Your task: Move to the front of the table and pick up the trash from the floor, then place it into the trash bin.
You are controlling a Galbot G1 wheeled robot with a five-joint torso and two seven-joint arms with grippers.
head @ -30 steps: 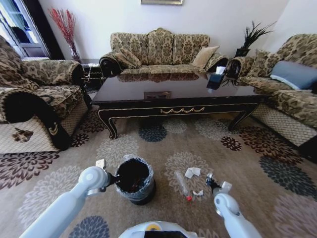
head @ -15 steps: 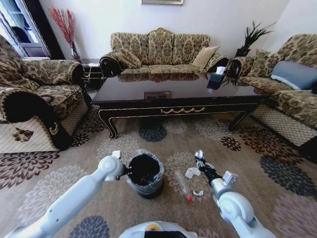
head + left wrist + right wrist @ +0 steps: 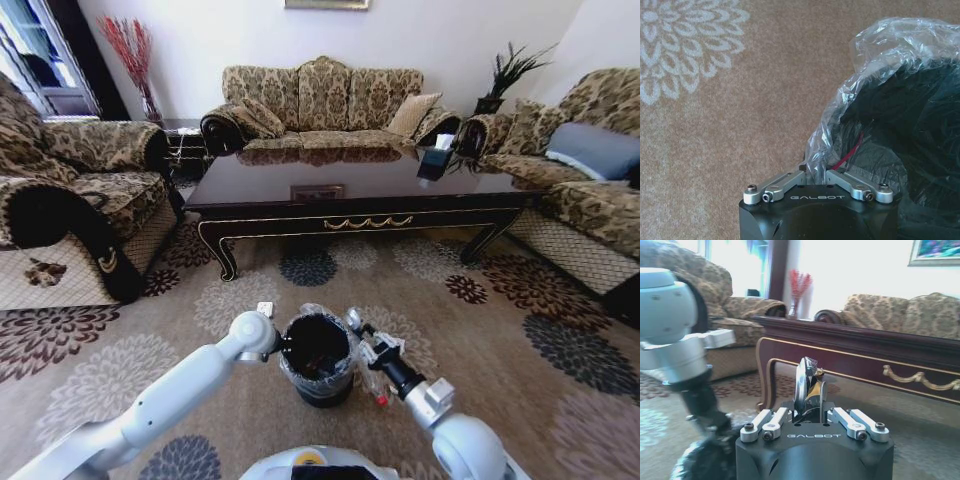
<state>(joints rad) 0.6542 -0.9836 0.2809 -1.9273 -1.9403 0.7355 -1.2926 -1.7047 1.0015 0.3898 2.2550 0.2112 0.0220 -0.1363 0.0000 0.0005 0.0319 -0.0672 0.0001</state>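
With my left fingers [image 3: 283, 349] clamped on the trash bin [image 3: 318, 360] rim, I've swung my right fingers [image 3: 352, 322], closed, from the floor [image 3: 480, 340] scraps to the bin's edge, ready to drop.

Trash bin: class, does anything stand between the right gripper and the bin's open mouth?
Nothing visible does. The right gripper is right beside the rim of the trash bin, whose mouth is uncovered. The left gripper grips the opposite rim, out of the path.

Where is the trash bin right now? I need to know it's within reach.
In the head view the trash bin stands on the floor before the table, between both arms, the left pincer gripping its liner's rim.
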